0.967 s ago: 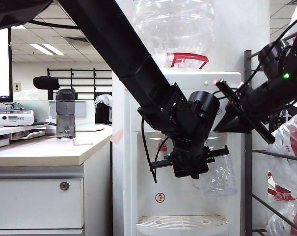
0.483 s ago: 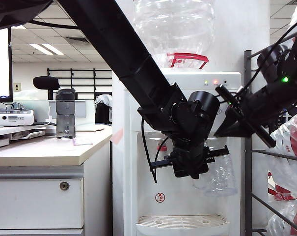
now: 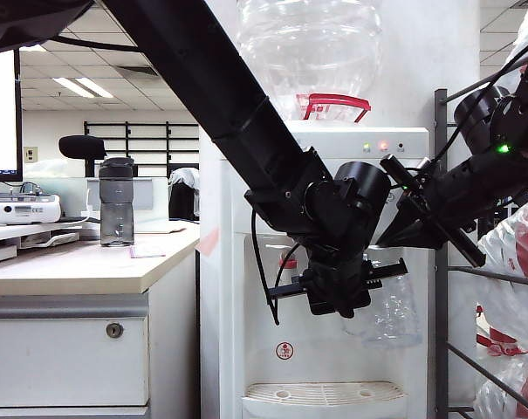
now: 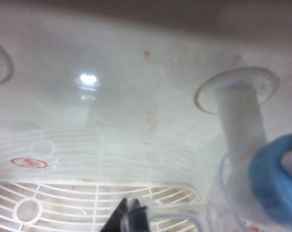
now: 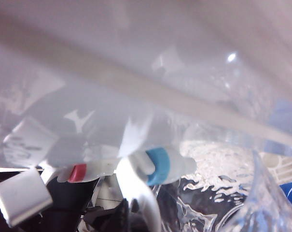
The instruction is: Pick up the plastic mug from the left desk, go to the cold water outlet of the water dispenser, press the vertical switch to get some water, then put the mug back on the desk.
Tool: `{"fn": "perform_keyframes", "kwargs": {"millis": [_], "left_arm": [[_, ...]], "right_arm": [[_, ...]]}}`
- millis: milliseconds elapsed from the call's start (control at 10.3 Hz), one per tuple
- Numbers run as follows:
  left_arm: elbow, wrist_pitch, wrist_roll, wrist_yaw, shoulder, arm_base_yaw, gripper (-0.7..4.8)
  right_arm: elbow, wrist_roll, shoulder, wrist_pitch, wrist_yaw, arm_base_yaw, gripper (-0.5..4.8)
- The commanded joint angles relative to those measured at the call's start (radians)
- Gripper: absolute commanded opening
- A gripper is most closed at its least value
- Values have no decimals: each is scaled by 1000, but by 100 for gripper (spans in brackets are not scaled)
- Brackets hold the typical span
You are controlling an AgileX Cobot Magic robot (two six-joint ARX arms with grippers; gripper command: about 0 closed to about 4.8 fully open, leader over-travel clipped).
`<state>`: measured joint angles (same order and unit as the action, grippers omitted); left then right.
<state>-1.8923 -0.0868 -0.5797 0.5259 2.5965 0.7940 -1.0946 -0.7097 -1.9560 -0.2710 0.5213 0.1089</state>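
Mug [image 3: 386, 305]: clear thin plastic, light, slippery, crushable; best held by handle. Left claw [image 3: 338, 292] clamped on it at dispenser's [image 3: 246, 279] five o'clock. Right claw [image 3: 403, 218]: closed, empty, two o'clock.

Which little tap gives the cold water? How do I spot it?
Find the tall white water dispenser with the big clear bottle on top. In its recess sit two small white taps; the cold water outlet wears a blue collar, its neighbour a red one.

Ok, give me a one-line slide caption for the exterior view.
Left end effector holds the plastic mug at the water dispenser while the right end effector presses the cold water tap.
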Motion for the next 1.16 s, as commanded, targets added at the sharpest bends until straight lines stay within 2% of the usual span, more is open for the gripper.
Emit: {"fn": "perform_keyframes", "kwargs": {"millis": [97, 1160], "left_arm": [[-11, -42, 12, -15, -10, -9, -7], [-11, -24, 31, -14, -10, -9, -7]], "right_arm": [[-1, 12, -11, 34, -8, 0, -5], [-2, 38, -11, 113, -26, -1, -5]]}}
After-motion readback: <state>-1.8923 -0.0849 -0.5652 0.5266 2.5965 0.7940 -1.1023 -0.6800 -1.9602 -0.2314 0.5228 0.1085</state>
